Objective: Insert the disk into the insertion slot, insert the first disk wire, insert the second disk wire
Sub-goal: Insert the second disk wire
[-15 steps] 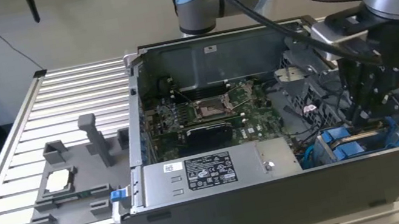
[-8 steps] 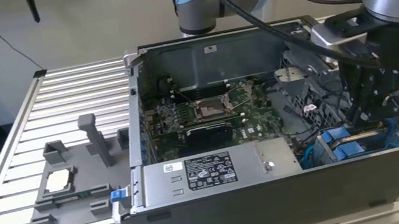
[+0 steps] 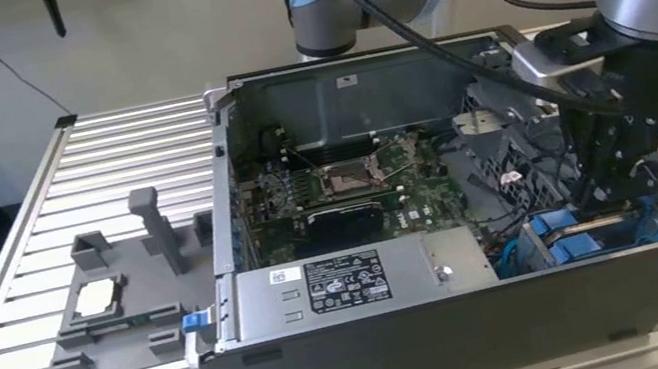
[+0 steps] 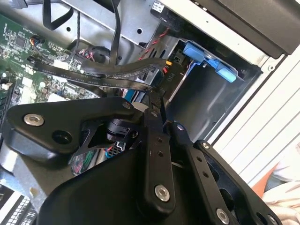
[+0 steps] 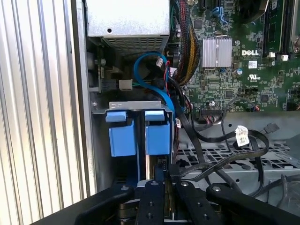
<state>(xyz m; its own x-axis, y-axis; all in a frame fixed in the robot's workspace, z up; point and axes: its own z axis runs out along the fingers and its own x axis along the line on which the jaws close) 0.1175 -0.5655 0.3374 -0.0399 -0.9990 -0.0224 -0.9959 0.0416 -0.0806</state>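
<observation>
The disk's blue caddy end (image 5: 123, 137) sits in the insertion slot (image 5: 100, 107), a grey metal cage at the case's corner on the exterior view's right; the drive's body is hidden. The same blue caddy (image 3: 579, 245) appears below the arm. My gripper (image 3: 616, 200) reaches down into the case right beside the caddy end. Its black fingers (image 5: 152, 192) stand close together, shut on the connector of a flat black disk wire (image 4: 117, 71) that trails off toward the board. In the second wrist view the gripper (image 4: 162, 115) points at the slot's grey wall (image 4: 197, 110), below blue tabs (image 4: 206, 58).
A silver power-supply box (image 3: 360, 280) flanks the cage. The green motherboard (image 3: 356, 180) lies deeper in the case. A blue cable (image 5: 150, 79) and loose black cables (image 5: 225, 140) crowd the space near the cage. A grey parts fixture (image 3: 119, 303) rests on the slatted table (image 3: 133, 148).
</observation>
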